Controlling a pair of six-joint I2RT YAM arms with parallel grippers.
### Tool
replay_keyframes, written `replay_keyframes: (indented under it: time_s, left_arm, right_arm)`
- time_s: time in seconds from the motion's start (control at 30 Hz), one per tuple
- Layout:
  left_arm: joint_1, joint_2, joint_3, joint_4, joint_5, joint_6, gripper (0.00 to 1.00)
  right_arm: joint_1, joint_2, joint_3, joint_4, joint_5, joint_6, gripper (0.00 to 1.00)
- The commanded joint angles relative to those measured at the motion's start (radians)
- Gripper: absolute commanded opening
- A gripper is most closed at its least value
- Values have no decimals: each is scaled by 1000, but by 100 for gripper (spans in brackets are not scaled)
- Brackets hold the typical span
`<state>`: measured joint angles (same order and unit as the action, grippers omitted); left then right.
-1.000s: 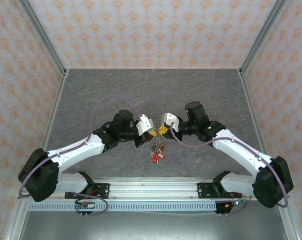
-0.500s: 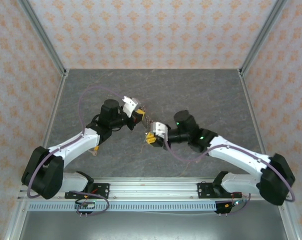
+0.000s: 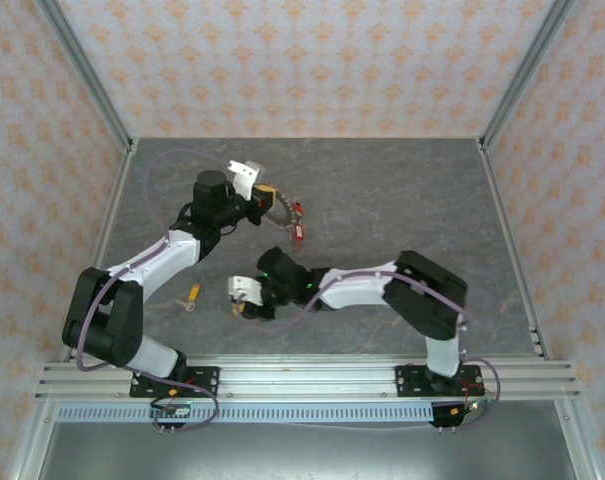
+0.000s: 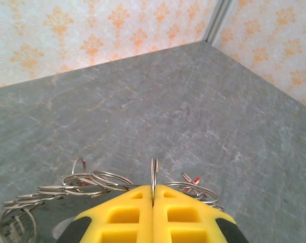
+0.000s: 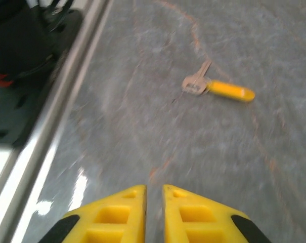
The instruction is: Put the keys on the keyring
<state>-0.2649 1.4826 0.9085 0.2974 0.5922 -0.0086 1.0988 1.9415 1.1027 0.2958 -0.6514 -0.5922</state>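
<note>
I have the left claw point(image 4: 153, 202) clamped on the keyring point(image 4: 154, 174); right claw point(image 5: 154, 197) barely parted, empty — one yellow-headed key point(image 5: 218, 88) lies ahead on the surface point(image 5: 218, 152).

The surface point(image 3: 382, 210) is dark grey with a pale, marble-like veining. The walls point(image 3: 312, 60) behind and beside it are cream with a repeating orange floral motif, framed by silver metal posts point(image 3: 82, 70).

Both arms are white with black joints and purple cables point(image 3: 162, 165). The left end effector point(image 4: 153, 210) has bright yellow fingers with black sides, and the right end effector point(image 5: 154, 207) matches it.

The keyring point(image 4: 154, 174) is silvery grey, with small silver rings point(image 4: 89, 179) beside it. The keys point(image 3: 299, 226) near it have red heads. A loose key point(image 5: 218, 87) has a yellow head and a dull silver blade.
</note>
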Motion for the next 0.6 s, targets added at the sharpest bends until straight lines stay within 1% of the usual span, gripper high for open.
replay_keyframes:
  time_s: [0.0, 0.17, 0.23, 0.37, 0.57]
  left_arm:
    - [29, 7, 61, 67, 21, -25, 0]
    - [47, 9, 94, 36, 34, -20, 0]
    - [50, 7, 97, 28, 37, -19, 0]
    - [53, 1, 97, 15, 40, -17, 0]
    - [53, -17, 100, -1, 55, -16, 0]
  right_arm:
    - [20, 105, 127, 65, 27, 58, 17]
    - [28, 271, 321, 44, 42, 133, 19]
    - [33, 321, 402, -12, 6, 128, 21]
    - [47, 401, 535, -98, -16, 128, 22]
    - [57, 508, 702, -255, 0, 152, 22]
